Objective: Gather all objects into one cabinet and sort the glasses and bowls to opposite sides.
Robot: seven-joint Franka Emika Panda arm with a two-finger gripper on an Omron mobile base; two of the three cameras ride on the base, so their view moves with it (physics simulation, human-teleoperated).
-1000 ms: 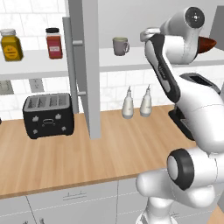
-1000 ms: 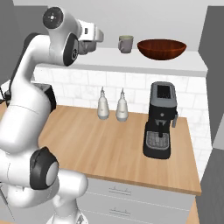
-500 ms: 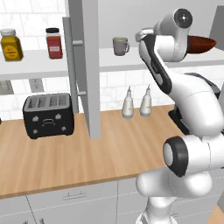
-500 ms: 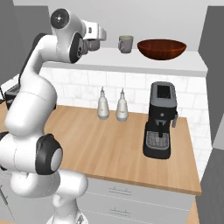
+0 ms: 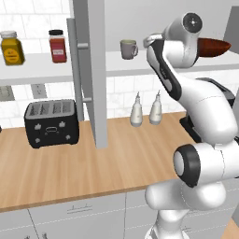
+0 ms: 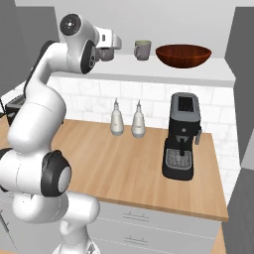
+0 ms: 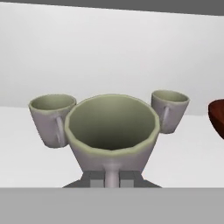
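Observation:
My gripper (image 7: 112, 178) is shut on the handle of a grey mug (image 7: 112, 131), held over the cabinet's white shelf board (image 7: 192, 148). Behind it two more grey mugs stand on the board, one to the left (image 7: 52, 119) and one to the right (image 7: 169, 109). The reddish-brown bowl (image 7: 218, 117) sits at the far right of the board. From the right base, the gripper (image 6: 106, 49) is left of a standing mug (image 6: 142, 49) and the bowl (image 6: 183, 54). From the left base, a mug (image 5: 128, 48) stands left of the hand, and the arm half hides the bowl (image 5: 214, 45).
The cabinet's grey door (image 5: 95, 70) stands open, edge-on, with its bar handle (image 5: 74, 70). Two jars (image 5: 57, 45) sit on the tiled shelf beyond it. A toaster (image 5: 50, 122), two bottles (image 6: 127, 120) and a coffee machine (image 6: 181, 136) stand on the wooden counter.
The arm's upper joints have swung, and the hand with its mug has shifted slightly along the shelf towards the standing mug. The bowl and other mugs have stayed put.

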